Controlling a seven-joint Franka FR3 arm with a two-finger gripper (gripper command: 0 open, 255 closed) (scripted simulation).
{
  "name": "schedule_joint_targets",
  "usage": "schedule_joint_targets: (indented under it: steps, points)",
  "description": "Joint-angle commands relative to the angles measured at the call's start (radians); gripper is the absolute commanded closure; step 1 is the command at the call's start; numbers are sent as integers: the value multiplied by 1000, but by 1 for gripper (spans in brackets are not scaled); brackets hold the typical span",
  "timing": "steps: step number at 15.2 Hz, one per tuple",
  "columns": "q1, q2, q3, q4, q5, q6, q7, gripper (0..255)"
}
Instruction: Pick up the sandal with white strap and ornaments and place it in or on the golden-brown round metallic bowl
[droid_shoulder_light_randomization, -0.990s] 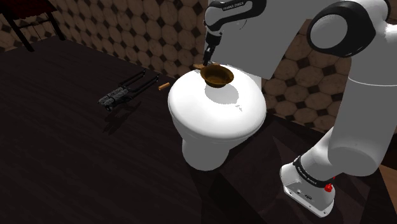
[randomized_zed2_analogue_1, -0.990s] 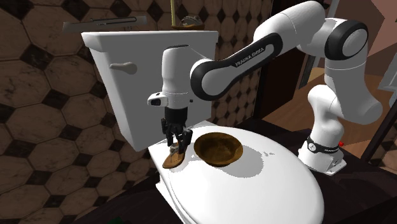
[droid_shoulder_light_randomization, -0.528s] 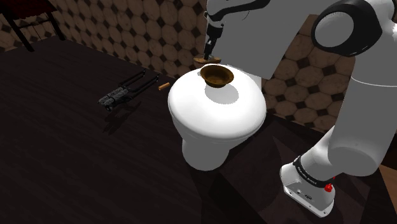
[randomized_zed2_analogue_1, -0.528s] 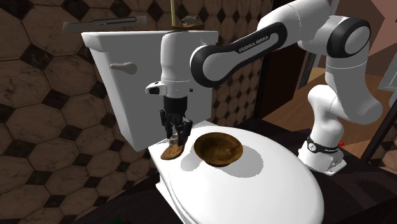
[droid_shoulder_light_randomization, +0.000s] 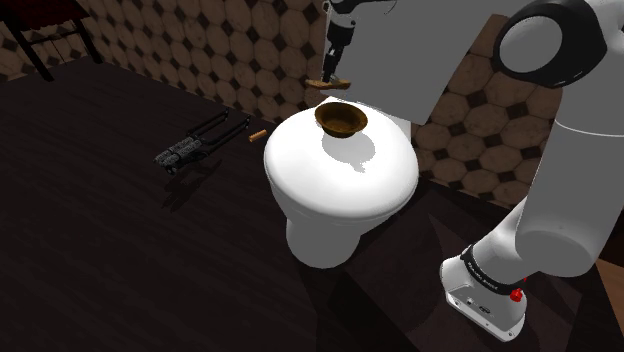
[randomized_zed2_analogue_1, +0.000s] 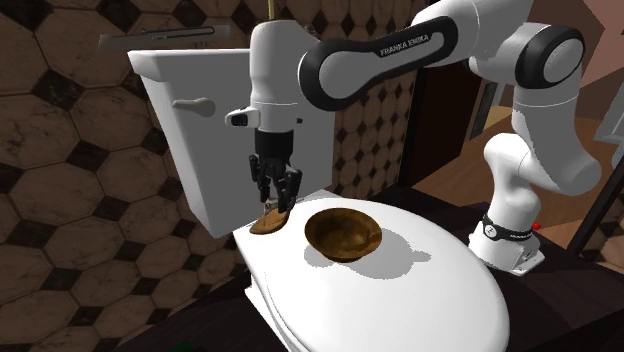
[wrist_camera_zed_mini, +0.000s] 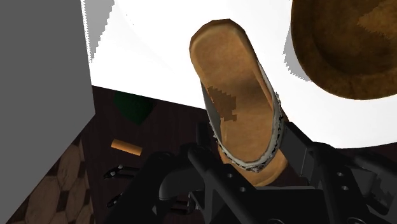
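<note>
Readable text, 1 item: "FRANKA EMIKA" in white capitals on the dark band along the arm's forearm link, second exterior view, running slantwise up the link toward the elbow. Partly readable, 1 item: white lettering on the black collar at the arm's foot; it reads around the ring and is too small to make out. The same collar in the shoulder view carries white lettering, also illegible. Numbers legible: 0. Signs or labels legible elsewhere: 0.
</note>
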Motion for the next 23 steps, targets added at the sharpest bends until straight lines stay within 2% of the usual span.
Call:
schedule_joint_targets:
  steps: [1, 10, 17, 21, 23]
  points:
    - [0, -2, 0, 22, -2, -24, 4, 255]
    - [-6, -1, -3, 143, -5, -144, 15, 255]
    - [69, -309, 11, -255, -70, -42, 91, 255]
    - [96, -464, 34, -427, -102, -19, 147, 255]
    - [98, -485, 39, -462, -106, -4, 154, 255]
